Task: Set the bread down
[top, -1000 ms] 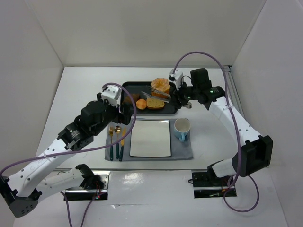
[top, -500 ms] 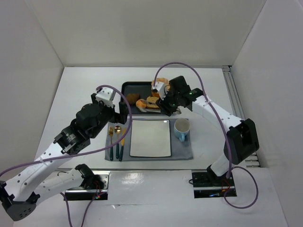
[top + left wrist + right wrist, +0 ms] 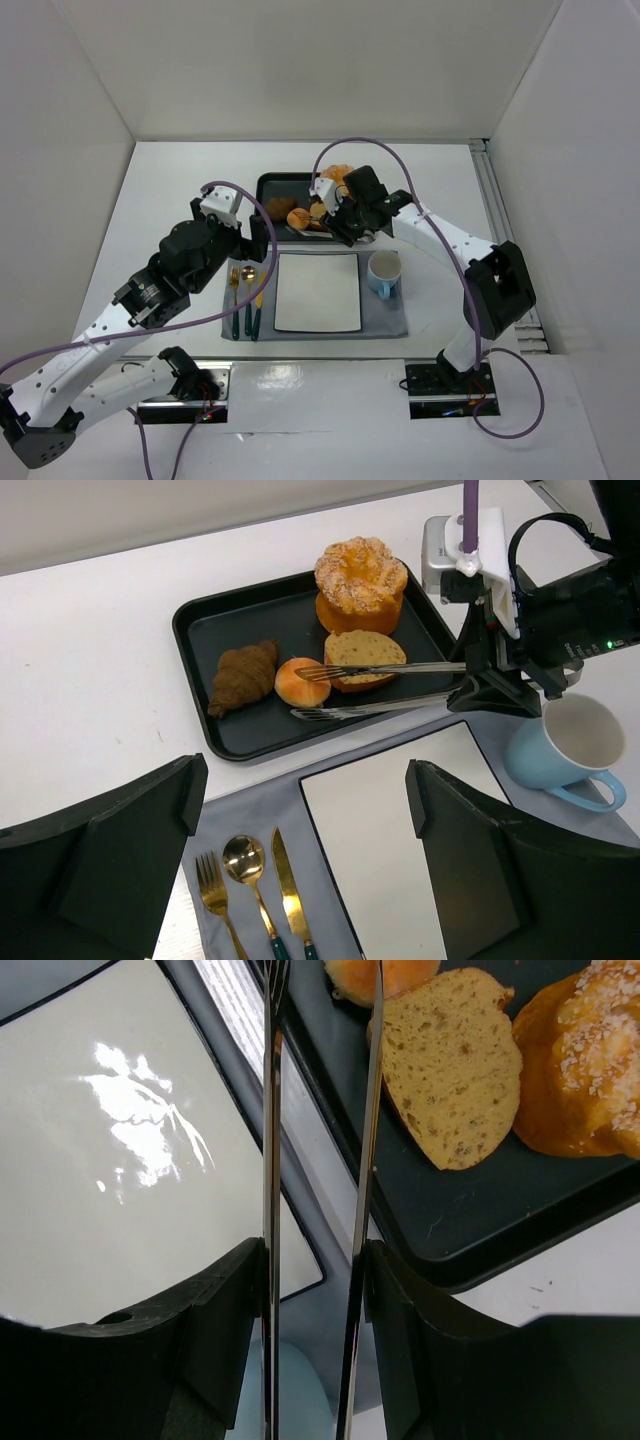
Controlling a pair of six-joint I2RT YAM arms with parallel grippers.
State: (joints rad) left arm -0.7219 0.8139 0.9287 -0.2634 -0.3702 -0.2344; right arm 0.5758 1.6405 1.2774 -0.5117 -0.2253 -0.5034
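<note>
The bread, a small round golden bun (image 3: pixel 302 682) (image 3: pixel 298 217), lies in the black tray (image 3: pixel 190 640) between a croissant and a pale slice. My right gripper (image 3: pixel 345 222) (image 3: pixel 312 1260) holds metal tongs (image 3: pixel 400 667) (image 3: pixel 270 1160), one arm against each finger. The tongs' two arms stand apart, their tips beside the bun, which shows only at the top edge (image 3: pixel 385 975) of the right wrist view. Whether the tips touch it I cannot tell. My left gripper (image 3: pixel 305 780) (image 3: pixel 262 232) hangs open high near the tray's left edge, holding nothing.
A white rectangular plate (image 3: pixel 400 830) (image 3: pixel 318 292) lies on the placemat below the tray. A blue cup (image 3: pixel 575 745) stands to its right, gold cutlery (image 3: pixel 245 880) to its left. The tray also holds a croissant (image 3: pixel 245 675), a bread slice (image 3: pixel 365 652) and a large ridged pastry (image 3: pixel 360 575).
My right arm has swung left over the tray, bringing the tongs' tips from near the slice to the bun. The left arm pulled back slightly, then stayed still.
</note>
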